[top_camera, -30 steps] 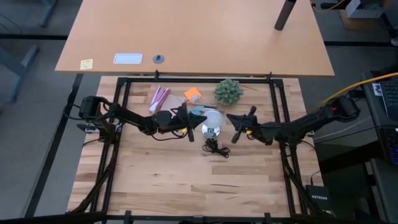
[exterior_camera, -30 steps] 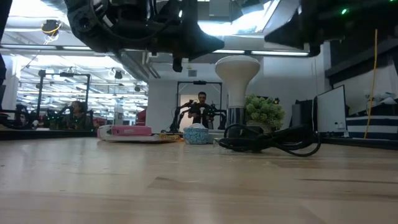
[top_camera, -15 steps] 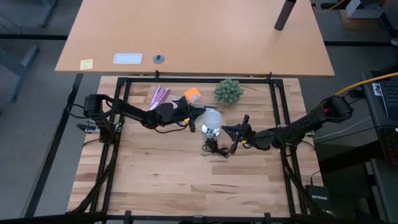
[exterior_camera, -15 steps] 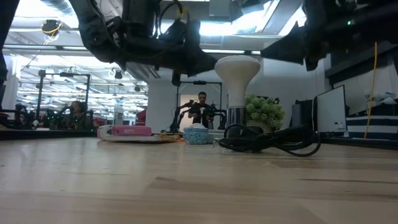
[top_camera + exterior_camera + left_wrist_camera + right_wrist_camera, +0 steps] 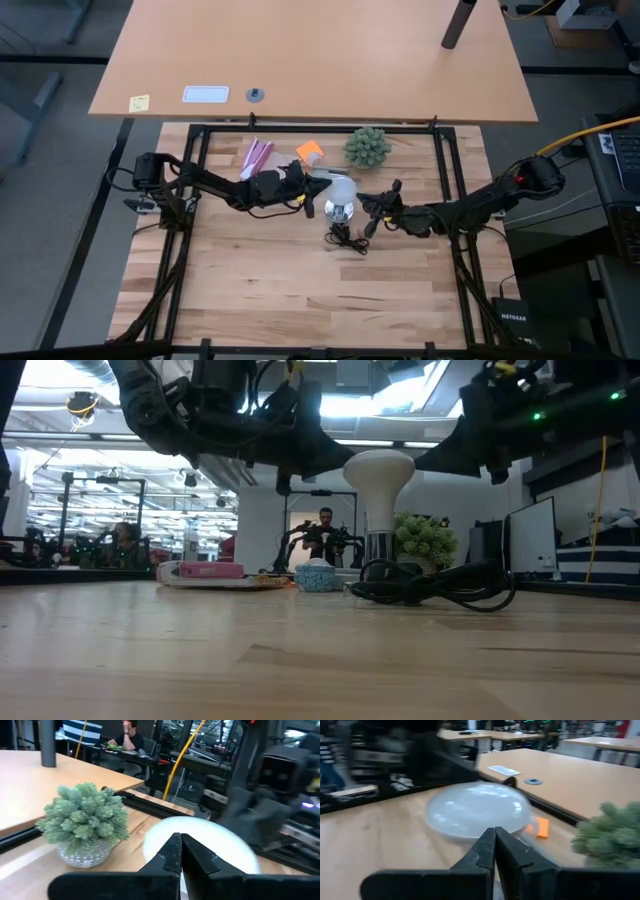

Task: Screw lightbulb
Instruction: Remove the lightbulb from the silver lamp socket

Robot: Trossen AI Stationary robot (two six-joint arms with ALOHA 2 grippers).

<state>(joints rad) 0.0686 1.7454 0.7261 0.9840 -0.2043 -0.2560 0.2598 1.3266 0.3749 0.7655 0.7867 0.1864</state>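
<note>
The lightbulb [image 5: 343, 189] stands upright in the shiny socket base [image 5: 339, 211] near the table's middle, its black cord [image 5: 347, 238] coiled just beside. The left gripper [image 5: 314, 190] hangs just left of the bulb, fingers pressed together, holding nothing. The right gripper [image 5: 372, 210] hangs just right of it, likewise closed and empty.

On the slatted wooden table [image 5: 300, 290], the lightbulb [image 5: 342, 190] stands on a shiny silver socket base [image 5: 339, 211], whose black cord [image 5: 347, 239] coils just in front. The left gripper [image 5: 312, 185] reaches in just beside the bulb from one side, and the right gripper [image 5: 372, 205] sits near it on the other. Behind lie a green spiky plant [image 5: 367, 146], an orange object [image 5: 310, 152] and a pink packet [image 5: 256, 157].
</note>
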